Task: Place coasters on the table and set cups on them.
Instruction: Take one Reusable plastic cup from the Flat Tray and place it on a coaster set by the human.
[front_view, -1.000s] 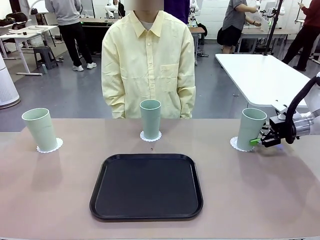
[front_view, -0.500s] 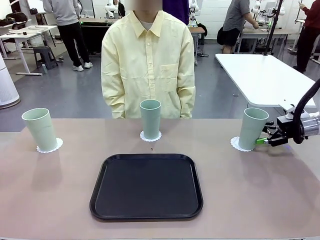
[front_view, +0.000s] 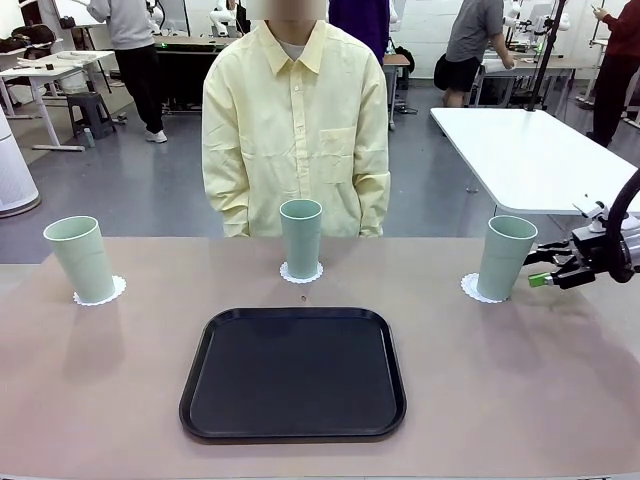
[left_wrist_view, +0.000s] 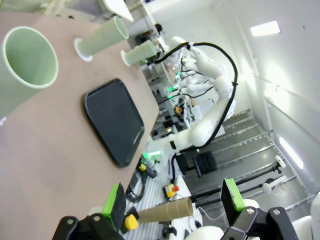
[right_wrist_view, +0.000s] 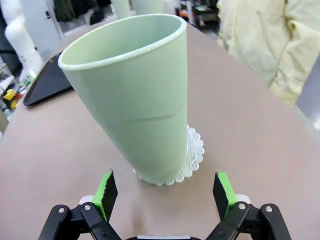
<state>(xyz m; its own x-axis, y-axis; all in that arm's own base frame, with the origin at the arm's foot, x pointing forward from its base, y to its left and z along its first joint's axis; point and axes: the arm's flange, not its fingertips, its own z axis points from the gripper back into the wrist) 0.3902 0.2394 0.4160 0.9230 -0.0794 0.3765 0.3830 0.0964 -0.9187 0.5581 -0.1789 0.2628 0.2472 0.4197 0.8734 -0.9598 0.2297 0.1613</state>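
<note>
One cup (right_wrist_view: 135, 100) just beyond parted fingers (right_wrist_view: 105, 192)

Grey floor (front_view: 120, 190), white table (front_view: 520, 150) behind.

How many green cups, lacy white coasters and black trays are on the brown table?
Green cups: 3
White coasters: 3
Black tray: 1
Total: 7

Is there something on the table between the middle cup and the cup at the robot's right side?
No. In the front view only bare table lies between the middle cup and the right cup.
</note>
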